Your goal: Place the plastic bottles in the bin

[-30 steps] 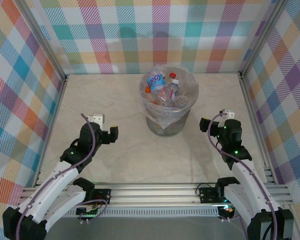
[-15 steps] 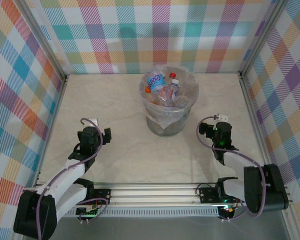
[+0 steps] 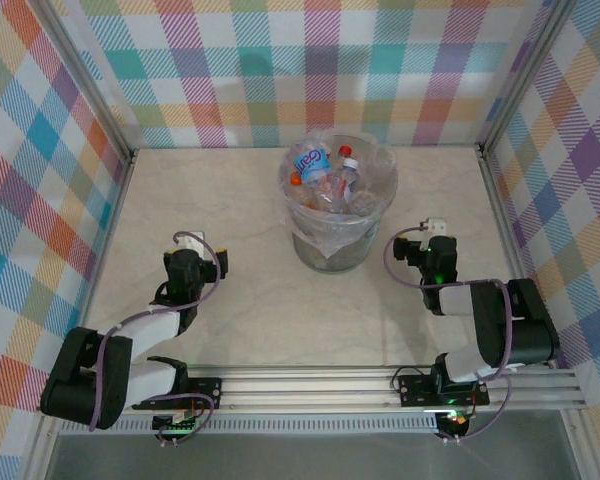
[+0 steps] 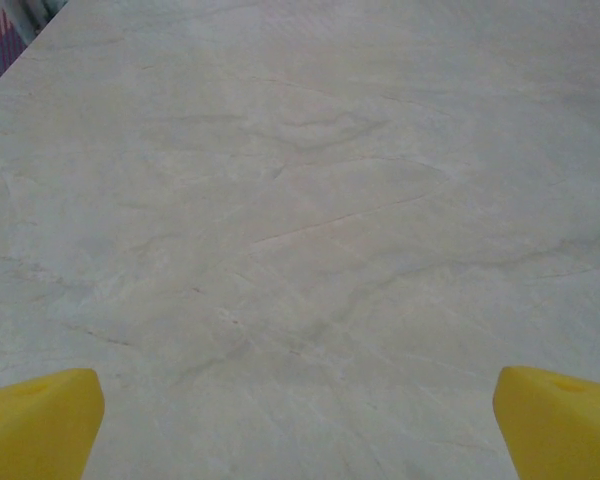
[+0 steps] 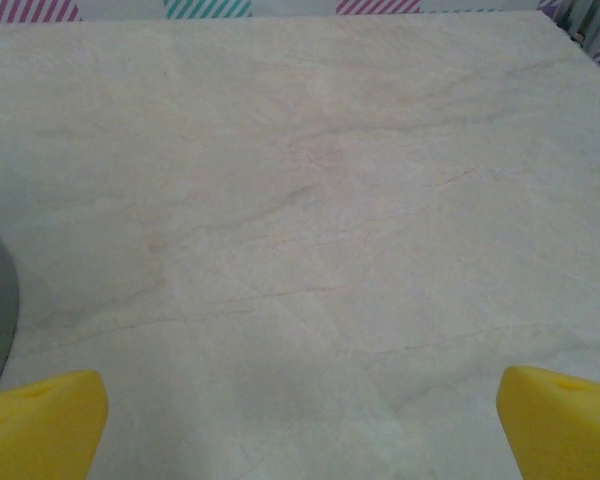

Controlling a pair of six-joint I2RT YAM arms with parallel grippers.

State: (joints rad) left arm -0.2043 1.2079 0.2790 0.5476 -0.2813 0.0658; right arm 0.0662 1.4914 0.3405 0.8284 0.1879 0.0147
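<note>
Plastic bottles (image 3: 330, 180) lie heaped inside the bin (image 3: 332, 252), which stands toward the back middle of the bench (image 3: 230, 190); blue labels and red and orange caps show through the clear liner. No bottle is seen lying on the bench surface around it.

Over the last second both arms have lowered their grippers toward the bench, elbows rising high, while the bin and its load have not shifted. The left gripper (image 4: 300, 425) now hangs over bare bench left of the bin, its yellow fingers spread wide with nothing between them. The right gripper (image 5: 300, 425) sits just right of the bin, equally wide and empty, the bin's grey foot at the edge of its wrist view.

Judging by this, the collecting looks finished and the arms are retiring to rest rather than reaching for another bottle.
</note>
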